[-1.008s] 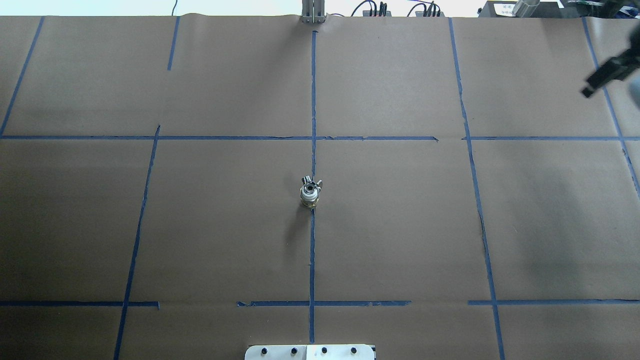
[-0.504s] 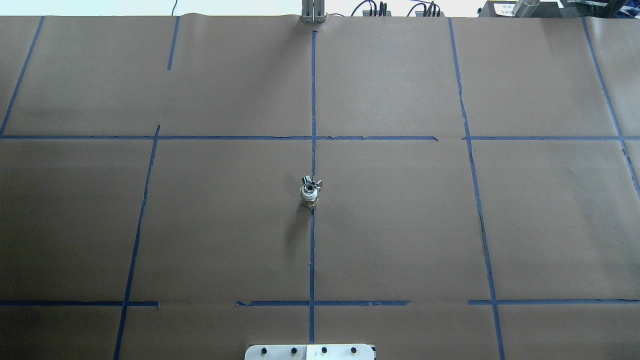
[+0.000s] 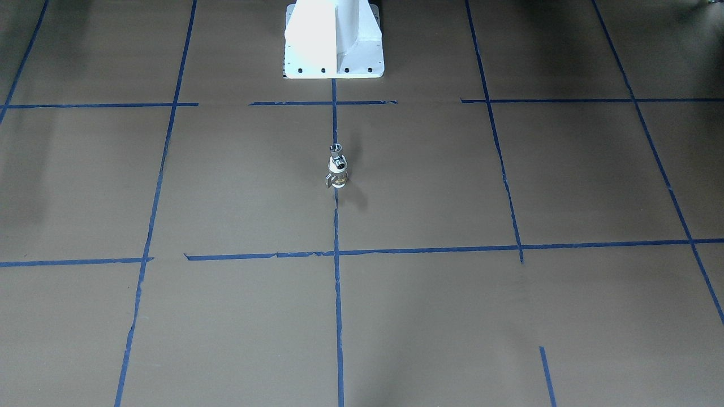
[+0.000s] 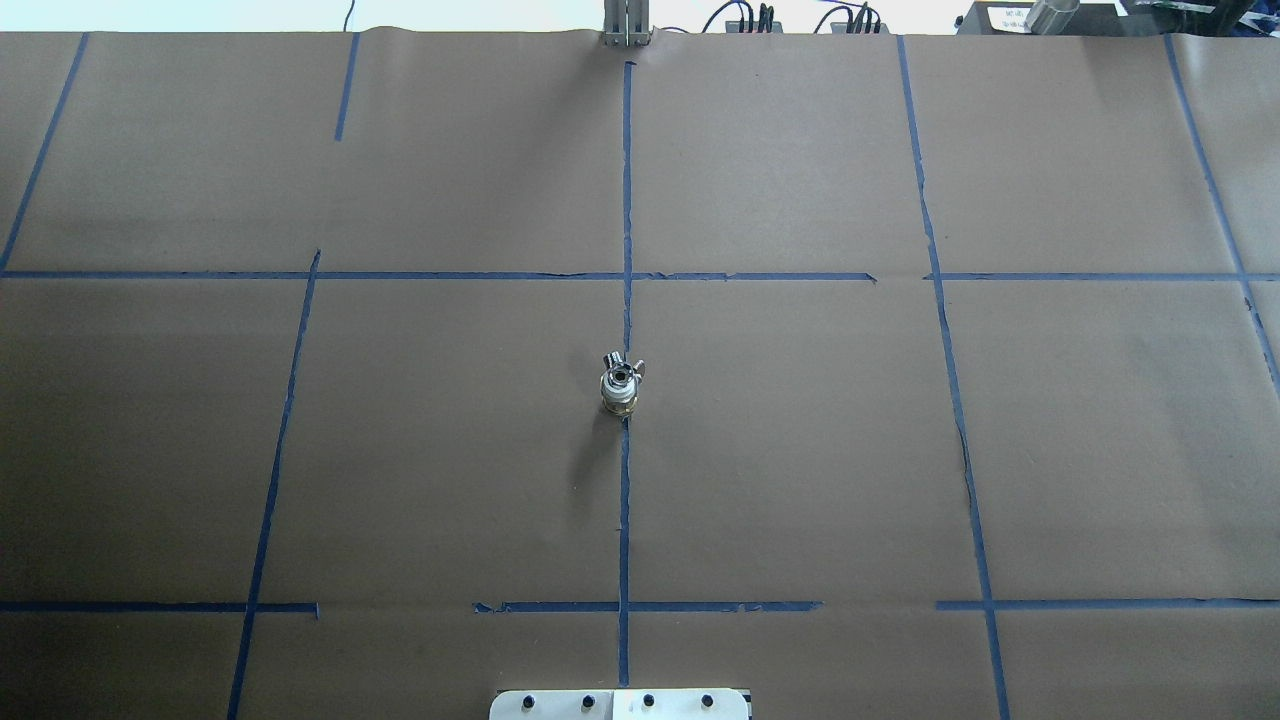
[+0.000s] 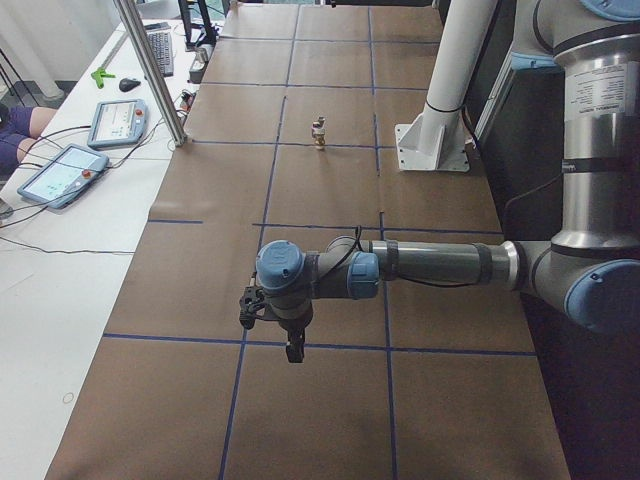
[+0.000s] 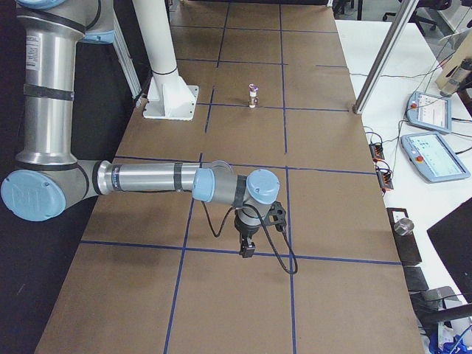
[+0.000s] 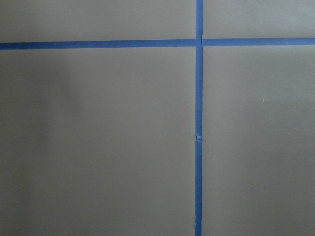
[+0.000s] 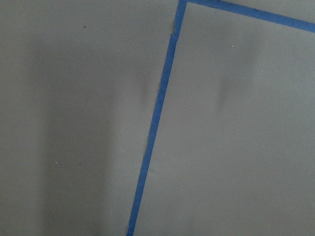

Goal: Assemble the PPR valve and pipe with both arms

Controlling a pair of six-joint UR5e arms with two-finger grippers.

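Note:
The PPR valve [image 3: 337, 172] stands upright on the centre tape line, with a white collar, a brass base and a small grey lever. The chrome pipe [image 3: 336, 150] sits on top of it, and the two look joined. They also show in the overhead view [image 4: 620, 385] and small in both side views [image 5: 319, 131] [image 6: 253, 94]. My left gripper [image 5: 293, 352] hangs over bare paper far from them, and so does my right gripper [image 6: 248, 251]. Each shows only in a side view, so I cannot tell whether it is open or shut. Both wrist views show only paper and tape.
Brown paper with blue tape lines covers the table [image 4: 800, 450]. The white pedestal [image 3: 334, 39] stands at the robot's edge. Teach pendants [image 5: 60, 172] [image 6: 434, 155] lie on the side table beyond the far edge. A metal post [image 5: 150, 70] stands at that edge.
One second ago a black gripper showed at the upper right edge of the overhead view. It has left that view. The valve and pipe have not moved.

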